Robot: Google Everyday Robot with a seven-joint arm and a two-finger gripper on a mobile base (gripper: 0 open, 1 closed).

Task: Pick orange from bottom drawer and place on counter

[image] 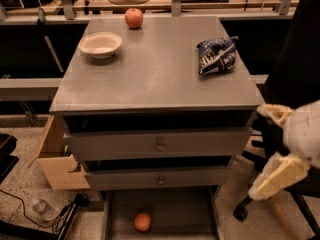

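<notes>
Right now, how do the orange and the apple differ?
Place: the orange lies on the floor of the open bottom drawer; the apple sits near the back edge of the counter.
Colour: the orange is plain orange; the apple is redder.
Both are small, round and free of any grip. The gripper hangs right of the cabinet, fingers open, holding nothing.

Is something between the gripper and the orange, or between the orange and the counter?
Nothing visible blocks either path. The gripper, open, hangs right of the cabinet; the orange lies alone in the open bottom drawer. The counter holds a bowl, an apple and a bag, its middle bare.
</notes>
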